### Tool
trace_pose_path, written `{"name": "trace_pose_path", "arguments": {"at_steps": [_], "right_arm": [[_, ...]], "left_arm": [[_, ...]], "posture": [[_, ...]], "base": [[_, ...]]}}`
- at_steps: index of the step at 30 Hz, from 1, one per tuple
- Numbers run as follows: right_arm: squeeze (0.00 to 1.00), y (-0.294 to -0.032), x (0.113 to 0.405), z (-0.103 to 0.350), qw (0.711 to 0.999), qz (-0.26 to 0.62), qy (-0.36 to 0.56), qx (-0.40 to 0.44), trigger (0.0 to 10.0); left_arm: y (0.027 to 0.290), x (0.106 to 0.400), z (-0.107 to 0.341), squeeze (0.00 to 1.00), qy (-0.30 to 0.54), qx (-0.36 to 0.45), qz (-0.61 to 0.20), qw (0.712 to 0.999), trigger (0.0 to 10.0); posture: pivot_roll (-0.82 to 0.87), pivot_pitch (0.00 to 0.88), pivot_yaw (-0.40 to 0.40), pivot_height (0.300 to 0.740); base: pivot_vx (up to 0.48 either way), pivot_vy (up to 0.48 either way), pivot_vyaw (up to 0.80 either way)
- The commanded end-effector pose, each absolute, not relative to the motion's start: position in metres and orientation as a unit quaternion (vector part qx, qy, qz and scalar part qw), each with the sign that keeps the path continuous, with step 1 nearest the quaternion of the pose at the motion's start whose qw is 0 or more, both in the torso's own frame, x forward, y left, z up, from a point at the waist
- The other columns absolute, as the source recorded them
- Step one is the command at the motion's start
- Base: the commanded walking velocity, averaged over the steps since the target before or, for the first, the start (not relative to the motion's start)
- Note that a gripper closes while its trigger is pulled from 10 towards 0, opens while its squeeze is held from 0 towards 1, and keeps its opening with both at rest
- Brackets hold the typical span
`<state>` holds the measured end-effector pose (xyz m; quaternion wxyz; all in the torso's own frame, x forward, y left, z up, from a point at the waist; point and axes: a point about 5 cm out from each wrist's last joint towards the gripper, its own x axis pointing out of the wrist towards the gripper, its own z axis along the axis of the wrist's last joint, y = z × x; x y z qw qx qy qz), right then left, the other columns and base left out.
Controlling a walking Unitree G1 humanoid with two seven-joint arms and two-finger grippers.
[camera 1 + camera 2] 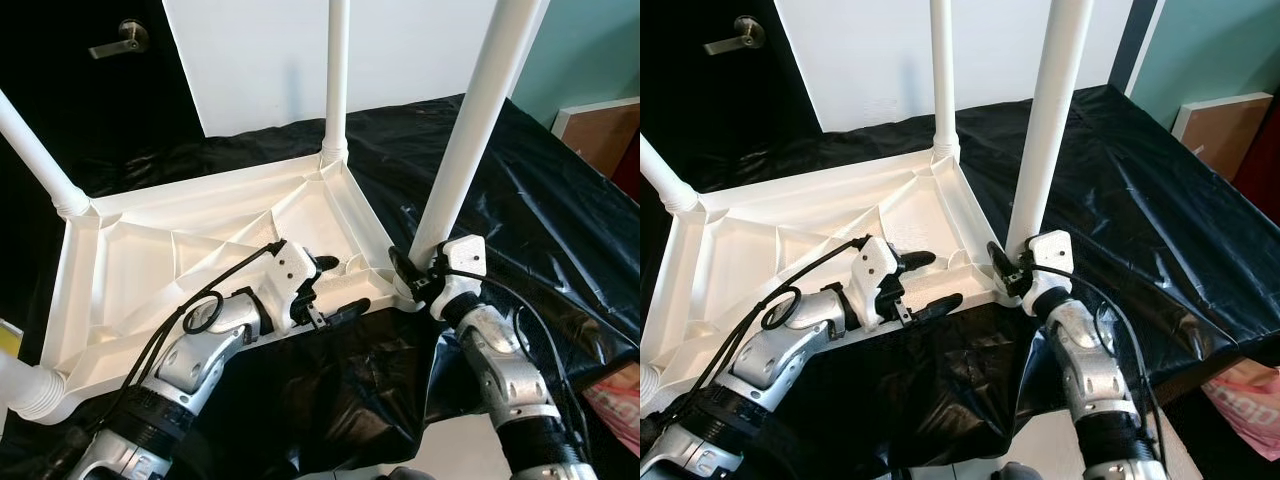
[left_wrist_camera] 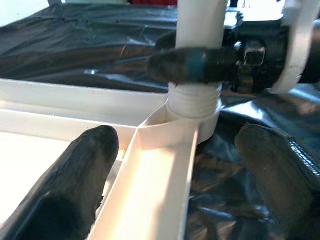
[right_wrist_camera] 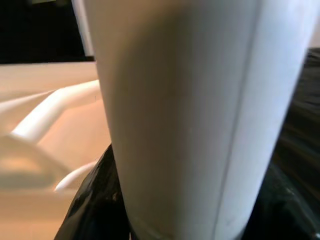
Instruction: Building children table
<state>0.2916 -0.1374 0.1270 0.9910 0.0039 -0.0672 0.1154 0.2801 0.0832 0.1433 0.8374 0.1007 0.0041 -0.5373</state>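
White leg (image 1: 470, 140) within right claw (image 1: 412, 268)

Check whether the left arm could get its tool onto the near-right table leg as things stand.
Probably not at the base: the right tool is already clamped on the leg just above its socket. The left tool sits open beside it, straddling the tabletop rim; the leg higher up looks free.

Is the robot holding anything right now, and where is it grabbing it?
The right gripper clasps the white table leg near its base, by the corner socket. The left gripper is open, holding nothing.
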Motion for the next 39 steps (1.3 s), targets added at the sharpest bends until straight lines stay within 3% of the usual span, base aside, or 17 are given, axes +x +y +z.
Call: {"name": "trace_pose_path", "arguments": {"at_steps": [1,7,18,19,22,23,34,35,36,37,39], "right_arm": [[0.0,-0.143,0.289,0.118,0.998,0.049,-0.039,0.013,10.0],[0.0,-0.135,0.286,0.108,1.0,-0.014,-0.017,0.006,10.0],[0.0,-0.128,0.284,0.112,1.0,-0.02,-0.024,0.001,10.0],[0.72,-0.129,0.284,0.114,0.999,-0.02,-0.034,-0.003,10.0],[0.72,-0.129,0.284,0.115,0.999,-0.02,-0.036,-0.006,10.0],[1.0,-0.129,0.283,0.115,0.999,-0.017,-0.038,-0.005,10.0],[1.0,-0.136,0.281,0.12,0.997,0.058,-0.058,-0.009,10.0],[0.19,-0.14,0.281,0.121,0.995,0.085,-0.059,-0.01,10.0],[0.19,-0.143,0.281,0.122,0.993,0.102,-0.06,-0.011,10.0],[0.0,-0.147,0.282,0.124,0.991,0.113,-0.064,-0.016,10.0],[0.0,-0.154,0.284,0.126,0.989,0.132,-0.067,-0.024,10.0]], "left_arm": [[0.083,0.28,0.143,0.0,0.003,0.113,-0.562,0.819,10.0],[0.083,0.282,0.144,0.0,-0.01,0.13,-0.552,0.823,10.0],[0.089,0.294,0.153,0.0,-0.039,0.123,-0.512,0.849,10.0],[0.089,0.295,0.153,0.0,-0.044,0.131,-0.503,0.853,10.0],[0.089,0.296,0.153,0.0,-0.045,0.134,-0.499,0.855,10.0],[0.089,0.296,0.153,0.0,-0.043,0.124,-0.496,0.858,10.0],[0.084,0.295,0.148,0.0,-0.046,0.138,-0.498,0.855,10.0],[0.084,0.294,0.147,0.0,-0.04,0.135,-0.506,0.851,10.0],[0.083,0.294,0.146,0.0,-0.036,0.133,-0.511,0.848,10.0],[0.083,0.293,0.144,0.0,-0.029,0.13,-0.519,0.844,10.0],[0.082,0.291,0.143,0.0,-0.024,0.129,-0.528,0.839,10.0]], "posture": [[-0.06,0.053,0.041,0.74],[-0.06,0.048,0.037,0.74],[-0.06,0.034,0.031,0.74],[-0.06,0.029,0.032,0.74],[-0.06,0.029,0.031,0.74],[-0.06,0.026,0.029,0.74],[-0.06,0.014,0.023,0.74],[-0.06,0.013,0.023,0.74],[-0.06,0.013,0.023,0.74],[-0.06,0.011,0.023,0.74],[-0.07,0.013,0.024,0.74]], "base": [[0.0,0.0,0.0],[0.0,0.0,0.0],[0.0,0.0,0.0],[0.0,0.0,0.0],[0.0,0.0,0.0],[0.0,0.0,0.0],[0.0,0.0,0.0],[0.0,0.0,0.0],[0.0,0.0,0.0],[0.0,0.0,0.0],[0.0,0.0,0.0]]}}
